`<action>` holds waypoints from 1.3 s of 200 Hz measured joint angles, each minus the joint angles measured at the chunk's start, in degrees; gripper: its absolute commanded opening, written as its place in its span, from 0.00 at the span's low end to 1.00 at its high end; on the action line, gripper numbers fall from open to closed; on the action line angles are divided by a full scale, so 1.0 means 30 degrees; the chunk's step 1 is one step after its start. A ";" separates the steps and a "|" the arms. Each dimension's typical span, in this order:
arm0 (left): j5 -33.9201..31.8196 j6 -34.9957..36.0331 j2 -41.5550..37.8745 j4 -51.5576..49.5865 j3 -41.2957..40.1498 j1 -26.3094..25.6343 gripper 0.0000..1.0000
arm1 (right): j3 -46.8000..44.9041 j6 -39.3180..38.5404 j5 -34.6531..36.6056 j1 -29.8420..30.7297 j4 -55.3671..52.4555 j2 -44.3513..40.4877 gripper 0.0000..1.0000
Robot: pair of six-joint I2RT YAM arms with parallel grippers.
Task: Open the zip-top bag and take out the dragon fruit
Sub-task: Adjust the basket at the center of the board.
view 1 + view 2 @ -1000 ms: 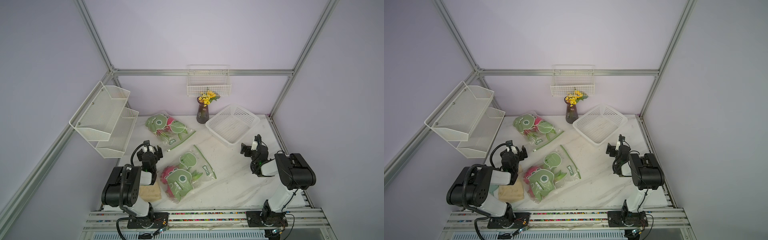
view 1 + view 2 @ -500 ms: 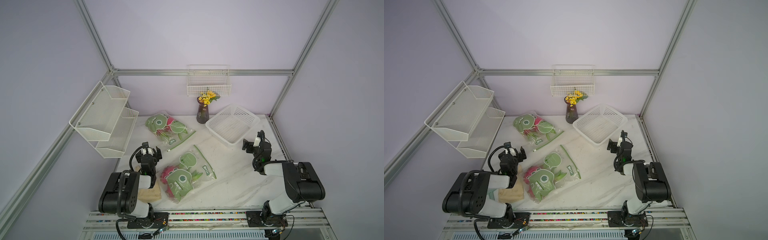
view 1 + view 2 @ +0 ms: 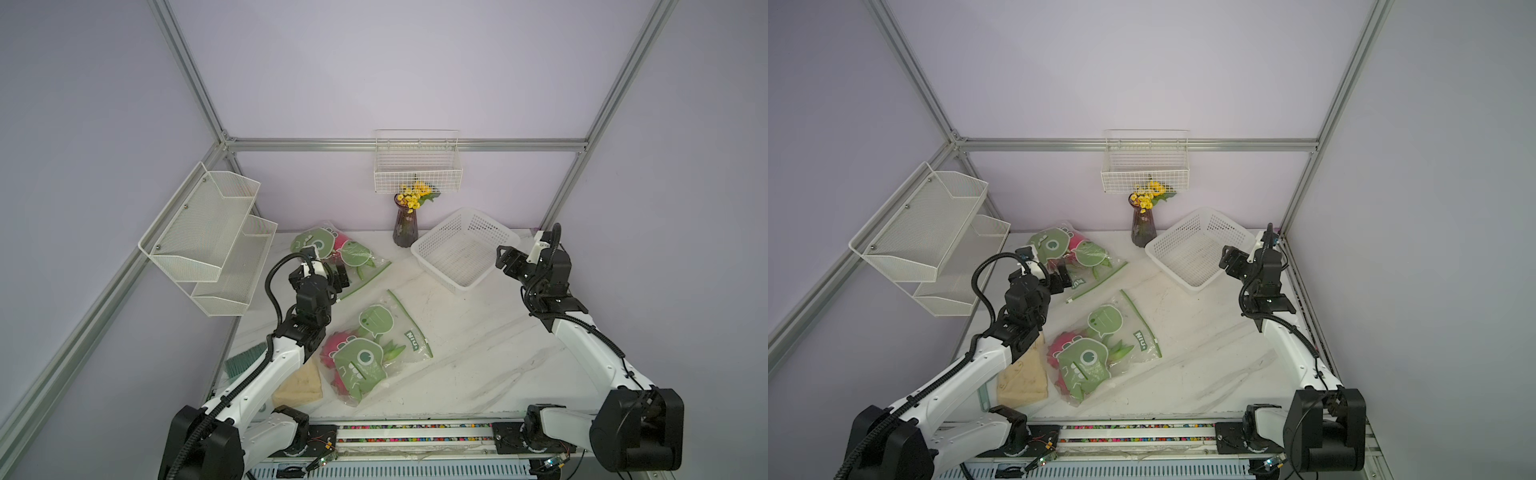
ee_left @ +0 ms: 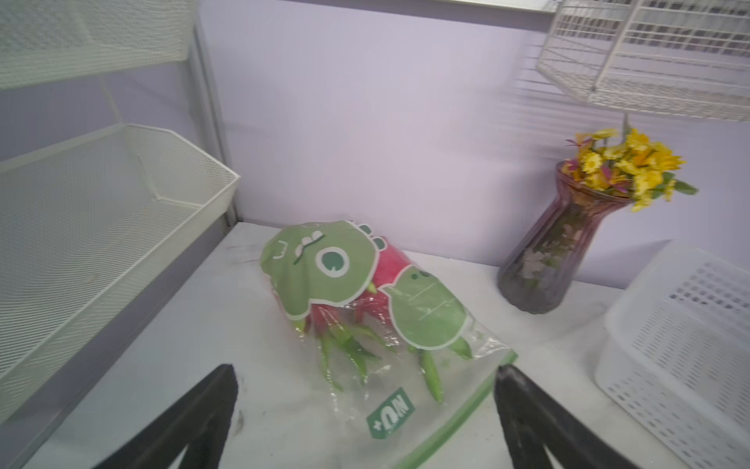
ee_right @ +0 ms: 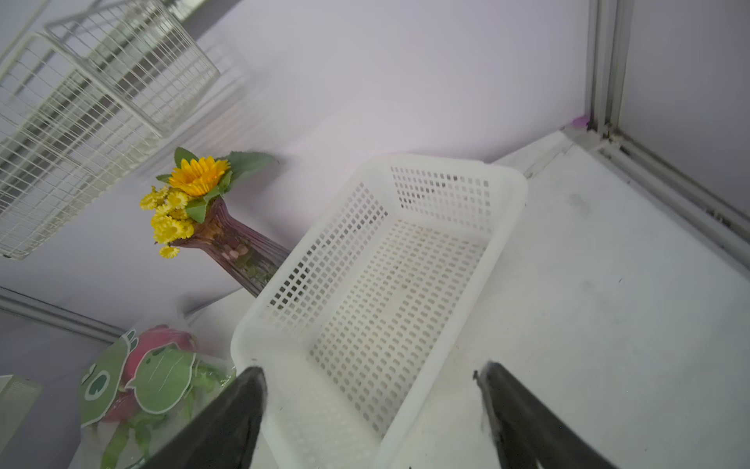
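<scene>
1. Bags lie on the white table (image 3: 478, 340), two of them, both see-through with green dinosaur pictures.
2. The far bag (image 3: 332, 253) sits close to the back wall, with pink dragon fruit (image 4: 387, 266) inside it.
3. The near bag (image 3: 374, 349) lies at the front, in the middle, and it holds dragon fruit too.
4. The left gripper (image 4: 365, 375) hangs high above the far bag's zip end, its fingers wide apart and holding nothing.
5. The right gripper (image 5: 371, 375) hangs over the edge of the white basket (image 5: 324, 251), its fingers wide apart and holding nothing.

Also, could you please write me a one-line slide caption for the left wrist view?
Open left gripper hovering before a zip-top bag of dragon fruit, vase and white basket alongside.
</scene>
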 measured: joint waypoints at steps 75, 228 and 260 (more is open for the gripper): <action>0.4670 -0.4073 0.2310 -0.6550 0.2710 -0.0933 1.00 | 0.4670 0.1647 0.0080 0.1763 -0.5799 0.7257 0.82; 0.6084 -0.4554 0.2594 -0.8786 0.3818 -0.0940 1.00 | 0.7242 -0.1435 0.2157 0.1260 -0.8167 1.1060 0.23; 0.6127 -0.4481 0.2594 -0.8830 0.3840 -0.0940 1.00 | 0.7198 -0.3905 0.1902 0.0146 -0.8648 1.0768 0.22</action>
